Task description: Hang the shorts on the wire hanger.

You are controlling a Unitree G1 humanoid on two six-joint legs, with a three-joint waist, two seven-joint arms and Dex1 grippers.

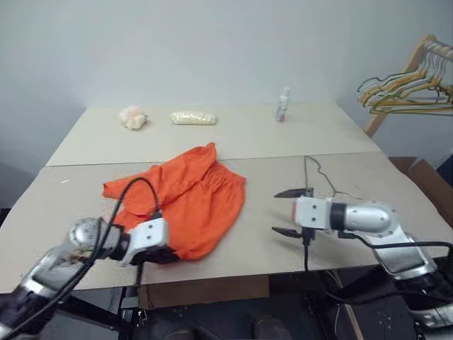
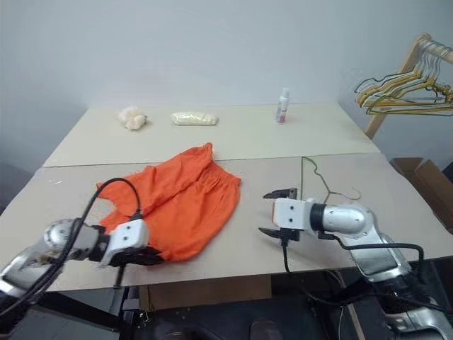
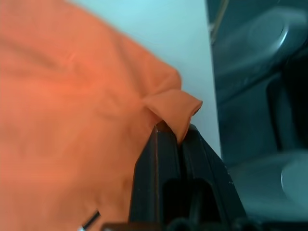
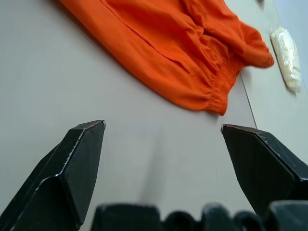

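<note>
The bright orange shorts [image 1: 187, 198] lie crumpled on the near table, with the gathered waistband toward the right. My left gripper [image 1: 172, 256] is at their front edge and is shut on a folded corner of the shorts [image 3: 175, 108]. To the right of the shorts, my right gripper [image 1: 282, 211] hovers over bare tabletop, open with nothing between its fingers [image 4: 77, 159]; it points toward the waistband [image 4: 211, 91]. The thin wire hanger [image 1: 322, 176] lies flat on the table just behind the right gripper and is partly hidden by that arm.
On the far table stand a small white bottle [image 1: 284, 105], a pale packet [image 1: 193, 118] and a cream lump [image 1: 132, 117]. A wooden rack with bunched coloured hangers [image 1: 407, 88] stands at the right, with a cardboard box [image 1: 425, 180] below it. The table's front edge is close to both grippers.
</note>
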